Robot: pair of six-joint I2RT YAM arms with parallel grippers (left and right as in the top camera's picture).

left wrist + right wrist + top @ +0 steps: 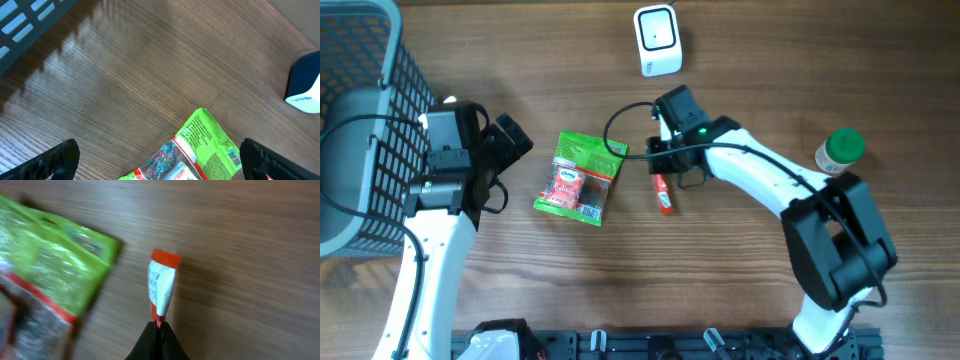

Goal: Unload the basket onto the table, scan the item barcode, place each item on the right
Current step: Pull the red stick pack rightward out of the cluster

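The white-shelled left arm [425, 270] comes in from the lower left of the overhead view and reaches away from its base, ending in a black wrist block. Its black two-finger left gripper [505, 168] points toward the middle with its jaws spread wide. In the left wrist view its two dark fingers [55, 162] sit at opposite lower corners, far apart, holding nothing. The white-shelled right arm [760, 175] bends at a bulky black joint [840, 235] on the right and stretches toward the middle, a green light [701, 131] lit on its wrist. The black right gripper [157, 330] has its fingertips pressed together on the red end of a small red-and-white sachet [162, 287].
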